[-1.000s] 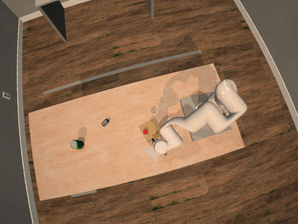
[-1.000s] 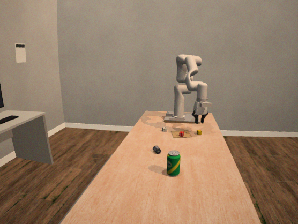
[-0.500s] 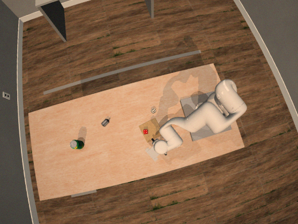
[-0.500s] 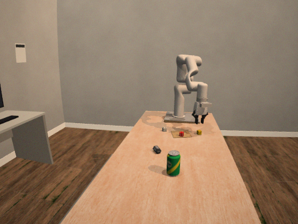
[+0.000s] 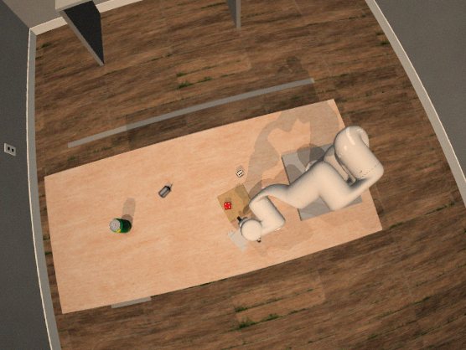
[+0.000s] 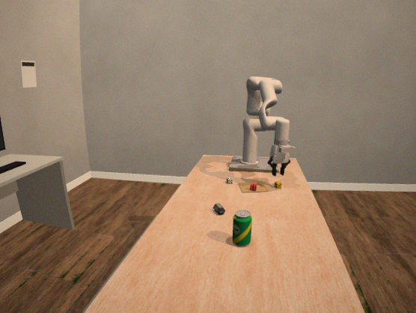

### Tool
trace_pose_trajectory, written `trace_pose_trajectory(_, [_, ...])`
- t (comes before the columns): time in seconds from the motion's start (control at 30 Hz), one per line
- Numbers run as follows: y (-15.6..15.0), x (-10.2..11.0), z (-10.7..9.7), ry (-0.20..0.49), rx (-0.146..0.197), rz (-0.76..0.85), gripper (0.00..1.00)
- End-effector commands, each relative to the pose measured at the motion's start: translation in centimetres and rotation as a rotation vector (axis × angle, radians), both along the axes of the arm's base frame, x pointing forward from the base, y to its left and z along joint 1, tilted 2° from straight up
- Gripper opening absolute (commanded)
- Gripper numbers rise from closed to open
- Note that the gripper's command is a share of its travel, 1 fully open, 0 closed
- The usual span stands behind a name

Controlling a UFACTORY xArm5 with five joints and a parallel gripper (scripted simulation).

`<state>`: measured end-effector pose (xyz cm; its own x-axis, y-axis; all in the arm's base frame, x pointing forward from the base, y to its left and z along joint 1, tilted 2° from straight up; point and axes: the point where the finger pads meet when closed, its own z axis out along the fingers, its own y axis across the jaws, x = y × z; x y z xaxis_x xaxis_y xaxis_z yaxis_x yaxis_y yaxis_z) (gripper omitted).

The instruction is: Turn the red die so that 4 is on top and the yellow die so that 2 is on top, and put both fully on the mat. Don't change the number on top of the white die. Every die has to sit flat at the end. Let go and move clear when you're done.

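The red die [image 5: 227, 205] sits on the small brown mat [image 5: 235, 203] and shows in the side view [image 6: 253, 186] on the mat [image 6: 258, 187]. The yellow die [image 6: 277, 184] lies on the table just off the mat's right edge; from above my wrist hides it. The white die [image 5: 240, 172] lies on the table off the mat, left of it in the side view [image 6: 229, 180]. My gripper [image 6: 278, 172] hangs points-down a little above the yellow die, partly open and empty. From above, the gripper [image 5: 250, 229] is mostly covered by the wrist. The dice tops are too small to read.
A green can [image 5: 120, 225] stands upright mid-table, near the side camera [image 6: 242, 228]. A small dark object [image 5: 164, 191] lies between the can and the mat, also in the side view [image 6: 218, 209]. My grey base plate [image 5: 320, 180] is at the table's far end.
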<state>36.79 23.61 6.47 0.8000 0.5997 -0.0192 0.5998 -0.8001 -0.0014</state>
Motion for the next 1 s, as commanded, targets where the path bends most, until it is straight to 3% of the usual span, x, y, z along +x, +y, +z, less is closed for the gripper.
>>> trace_pose_trajectory(0.0, [0.1, 0.1, -0.5, -0.003, 0.002, 0.000, 0.47])
trace_pose_trajectory(0.97, [0.2, 0.0, -3.4, -0.004, 0.002, 0.000, 0.47])
